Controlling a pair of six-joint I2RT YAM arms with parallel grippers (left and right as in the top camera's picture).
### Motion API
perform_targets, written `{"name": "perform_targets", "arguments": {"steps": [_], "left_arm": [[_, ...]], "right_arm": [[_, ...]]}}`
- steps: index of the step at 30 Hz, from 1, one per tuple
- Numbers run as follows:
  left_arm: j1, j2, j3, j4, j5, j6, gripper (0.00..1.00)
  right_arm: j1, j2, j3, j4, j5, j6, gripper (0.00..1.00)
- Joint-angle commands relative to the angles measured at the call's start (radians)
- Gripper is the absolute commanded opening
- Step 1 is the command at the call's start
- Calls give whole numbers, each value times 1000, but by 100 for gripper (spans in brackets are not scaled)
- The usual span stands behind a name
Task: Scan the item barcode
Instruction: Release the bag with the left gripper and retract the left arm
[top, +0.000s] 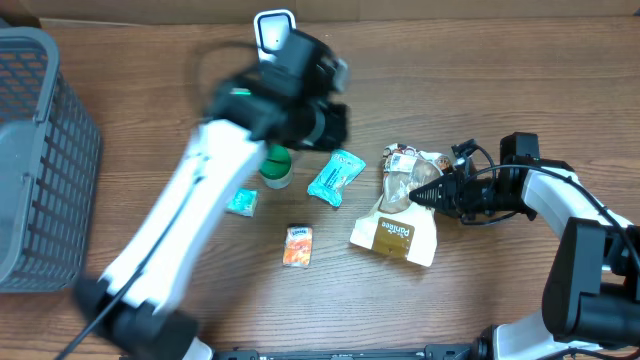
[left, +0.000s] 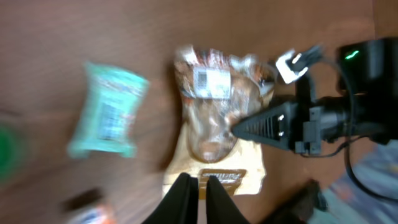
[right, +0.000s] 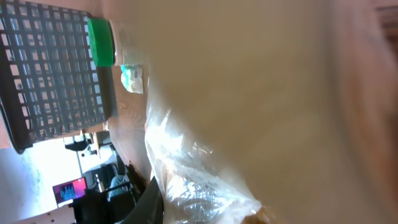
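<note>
Overhead showing the clear plastic bread bag with a tan label (top: 395, 218) lying right of centre on the brown wooden table (top: 480, 80), just right of a teal foil packet (top: 335, 177), pinched at its right side by the closed right gripper (top: 415, 195), and showing the left gripper (left: 200, 183) hovering above, narrowed to a slit, gripping nothing.

The overhead camera looks down on the table (top: 150, 70) at a slant from high up. The left wrist camera faces down on the bread bag (left: 211, 118) (overhead shows it too); the right wrist camera, very close to it, faces the basket (right: 50, 74).
</note>
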Motion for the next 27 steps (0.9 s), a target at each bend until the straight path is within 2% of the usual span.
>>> {"name": "perform_targets", "arguments": {"steps": [1, 4, 7, 9, 13, 17, 19, 20, 21, 27], "left_arm": [[119, -62, 73, -73, -183, 132, 12], [238, -96, 82, -122, -237, 164, 11], [362, -98, 81, -153, -243, 175, 6], [434, -88, 80, -165, -243, 175, 7], [534, -71, 80, -184, -243, 193, 16], [580, -67, 80, -187, -288, 323, 31], [592, -67, 80, -189, -336, 385, 32], [596, -67, 80, -192, -353, 395, 47], [600, -67, 80, -194, -366, 400, 100], [612, -67, 80, -196, -391, 399, 99]], "right_arm": [[11, -32, 20, -21, -24, -112, 4], [26, -48, 27, -55, -75, -201, 4], [42, -66, 65, -108, -84, -248, 4], [57, -80, 107, -161, -84, -289, 4], [100, -112, 228, -280, -78, -360, 4], [161, -126, 342, -335, -72, -359, 4], [197, -126, 377, -344, -69, -359, 4], [217, -126, 388, -343, -68, -359, 4], [241, -126, 397, -335, -64, -358, 4], [326, -126, 407, -231, -57, -256, 4]]}}
